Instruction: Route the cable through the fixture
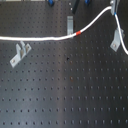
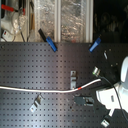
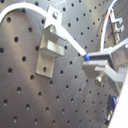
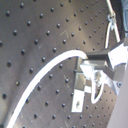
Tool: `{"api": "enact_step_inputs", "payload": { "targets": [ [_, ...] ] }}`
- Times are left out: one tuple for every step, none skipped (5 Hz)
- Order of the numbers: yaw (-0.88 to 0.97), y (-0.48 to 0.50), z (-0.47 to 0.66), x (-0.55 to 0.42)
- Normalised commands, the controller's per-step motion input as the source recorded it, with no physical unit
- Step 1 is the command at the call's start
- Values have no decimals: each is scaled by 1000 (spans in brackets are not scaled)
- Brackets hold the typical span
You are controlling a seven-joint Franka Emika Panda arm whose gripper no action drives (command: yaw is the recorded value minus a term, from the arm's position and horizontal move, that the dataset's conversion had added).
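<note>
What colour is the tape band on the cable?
Red; the band on the white cable shows best in the first exterior view.

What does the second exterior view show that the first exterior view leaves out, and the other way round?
Only the second exterior view shows the white robot arm. Only the first exterior view shows the metal fixture close up at its right edge. Both show the white cable, its red tape band and the black perforated board.
</note>
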Motion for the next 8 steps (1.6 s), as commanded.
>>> {"api": "enact_step_inputs", "payload": {
  "targets": [
    [0,-2,-357,-1],
    [0,-91,-334,20],
    [0,-111,0,26],
    [0,-443,-10,-25],
    [0,-3,0,-11],
    [109,142,102,-575],
    [0,-4,0,-17],
    [20,23,2,-133]
  ]
}}
